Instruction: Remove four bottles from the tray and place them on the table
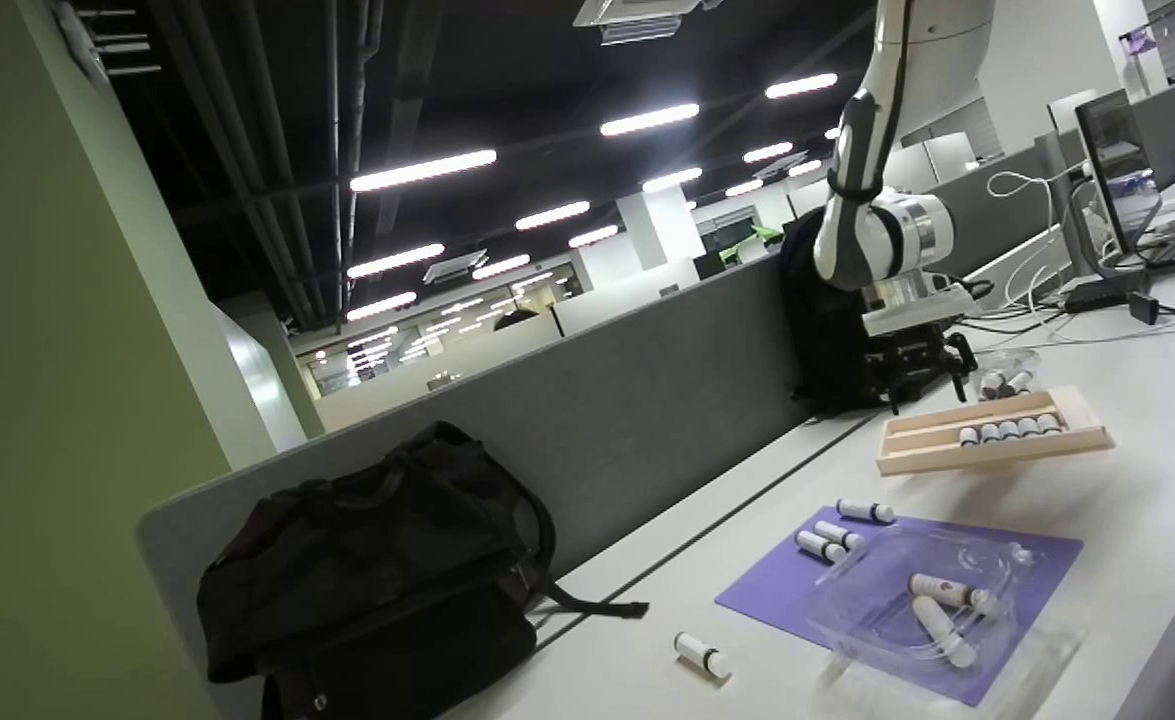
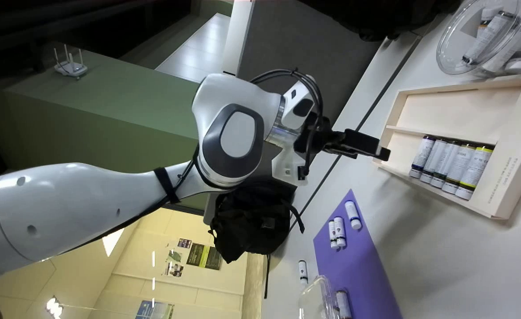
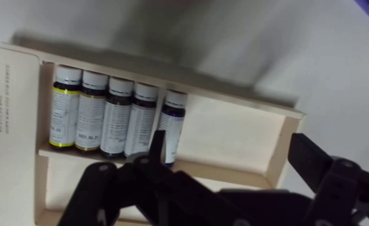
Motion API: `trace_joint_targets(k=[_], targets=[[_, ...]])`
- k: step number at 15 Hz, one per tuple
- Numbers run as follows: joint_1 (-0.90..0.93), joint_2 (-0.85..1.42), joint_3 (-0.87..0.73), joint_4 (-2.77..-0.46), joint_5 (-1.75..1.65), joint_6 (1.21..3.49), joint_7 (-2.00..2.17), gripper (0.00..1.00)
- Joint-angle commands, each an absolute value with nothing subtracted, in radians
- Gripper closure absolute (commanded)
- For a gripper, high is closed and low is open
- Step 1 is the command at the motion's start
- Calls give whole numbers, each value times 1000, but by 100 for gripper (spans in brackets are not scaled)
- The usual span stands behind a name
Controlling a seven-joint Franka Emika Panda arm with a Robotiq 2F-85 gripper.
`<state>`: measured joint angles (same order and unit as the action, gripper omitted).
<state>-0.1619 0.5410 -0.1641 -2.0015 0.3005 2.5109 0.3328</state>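
The pale wooden tray [image 1: 932, 463] lies on the white table [image 1: 1147, 540]; it also shows in an exterior view [image 2: 515, 159] and the wrist view [image 3: 18, 131]. Several white-capped bottles [image 3: 115, 125] lie side by side at one end of one compartment; the rest of that compartment is bare. The purple-banded bottle [image 3: 173, 125] lies slightly apart from its row. My gripper [image 3: 228, 141] is open and empty above the tray, one finger over the purple-banded bottle, the other past the end wall. Three bottles [image 1: 819, 546] lie on or at the purple mat's edge. One bottle [image 1: 702, 656] lies on the bare table.
The purple mat [image 1: 767, 590] bears a clear container [image 1: 867, 610] with bottles in it. Another clear container [image 2: 446, 57] with bottles stands beside the tray. Black backpacks [image 1: 377, 570] lean at the grey partition [image 1: 667, 380]. A monitor [image 1: 1117, 170] and cables are farther along.
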Motion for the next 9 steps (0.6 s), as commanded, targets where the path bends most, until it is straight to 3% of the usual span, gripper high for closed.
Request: trace_joint_targets(k=[1, 9], targets=[[-187, 589, -170, -1976, 368, 2475, 438, 0], [-221, 674, -151, -1934, 501, 2503, 445, 0]])
